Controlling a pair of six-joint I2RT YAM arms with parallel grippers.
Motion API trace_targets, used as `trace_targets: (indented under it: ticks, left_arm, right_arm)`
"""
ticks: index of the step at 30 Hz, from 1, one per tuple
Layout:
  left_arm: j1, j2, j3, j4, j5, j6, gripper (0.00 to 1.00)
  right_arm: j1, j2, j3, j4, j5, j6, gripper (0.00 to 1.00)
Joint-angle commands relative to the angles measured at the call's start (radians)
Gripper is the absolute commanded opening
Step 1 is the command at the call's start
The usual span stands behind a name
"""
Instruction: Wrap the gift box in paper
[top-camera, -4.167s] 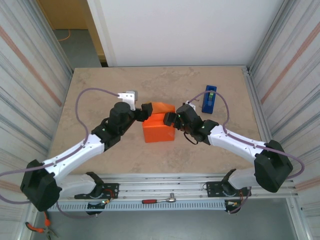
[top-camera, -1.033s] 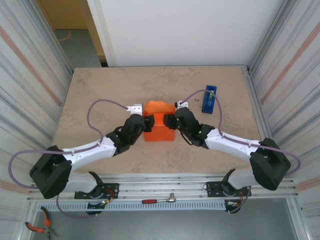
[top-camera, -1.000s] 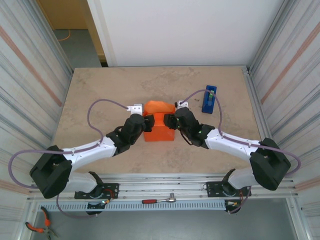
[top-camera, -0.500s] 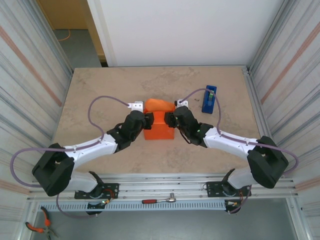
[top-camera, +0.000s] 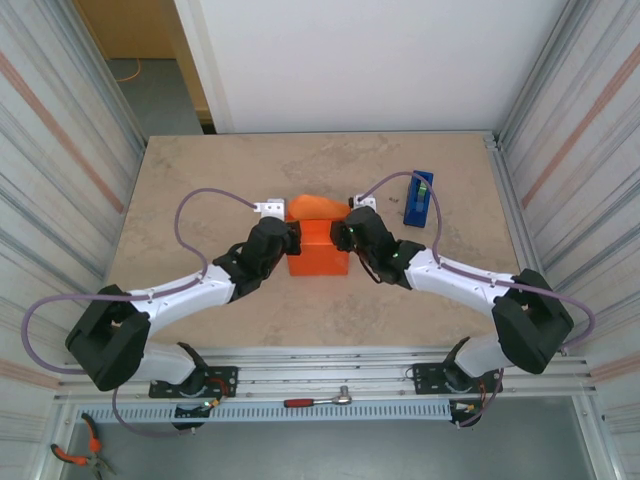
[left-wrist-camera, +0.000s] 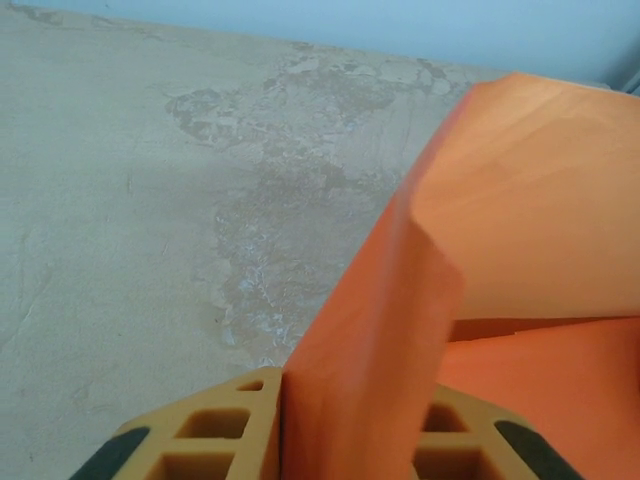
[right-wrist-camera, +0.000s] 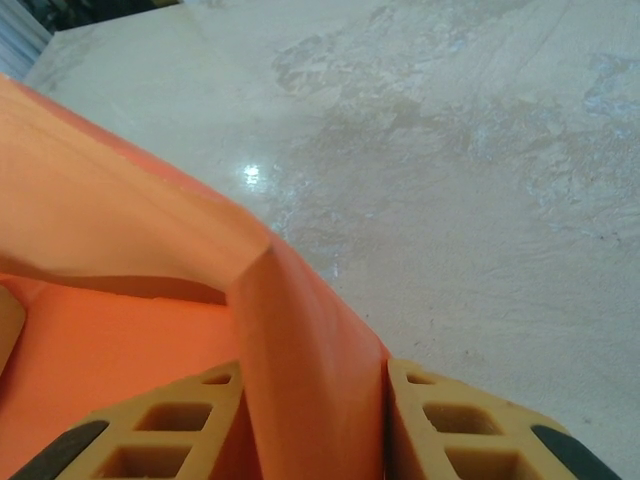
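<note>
The orange paper (top-camera: 318, 252) lies folded over the gift box, which is hidden beneath it, at the table's middle. A loose flap (top-camera: 312, 206) rises at the parcel's far side. My left gripper (top-camera: 291, 240) sits at the parcel's left end, shut on an upright fold of paper (left-wrist-camera: 400, 300) between its tan fingers (left-wrist-camera: 215, 432). My right gripper (top-camera: 342, 236) sits at the right end, shut on a matching fold (right-wrist-camera: 300, 330) that fills the gap between its fingers (right-wrist-camera: 455, 425).
A blue tape dispenser (top-camera: 418, 198) with a green roll stands at the back right, just beyond the right arm's cable. A ratchet wrench (top-camera: 318, 401) lies on the front rail. Metal walls close in the tabletop (top-camera: 200, 190) on left and right.
The left gripper has come down, the right one has slid a little toward the back, and both have narrowed their jaws onto the paper folds. The parcel has shifted slightly toward the back.
</note>
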Motion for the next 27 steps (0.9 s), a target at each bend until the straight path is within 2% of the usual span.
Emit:
trace_targets:
  ticks: [1, 5, 21, 27]
  left_arm:
    - [-0.015, 0.003, 0.035, 0.040, 0.075, 0.042, 0.18]
    - [-0.015, -0.009, 0.038, 0.042, 0.087, 0.029, 0.14]
    - [-0.018, -0.057, 0.045, 0.037, 0.123, -0.012, 0.03]
    - [-0.025, -0.055, 0.036, 0.042, 0.121, -0.028, 0.04]
  right_arm:
    - [0.005, 0.044, 0.030, -0.081, -0.051, -0.051, 0.06]
    - [0.005, 0.036, 0.052, -0.106, -0.065, -0.050, 0.00]
    - [0.003, -0.025, 0.109, -0.179, -0.093, -0.032, 0.00]
    - [0.003, -0.010, 0.108, -0.177, -0.098, -0.028, 0.00]
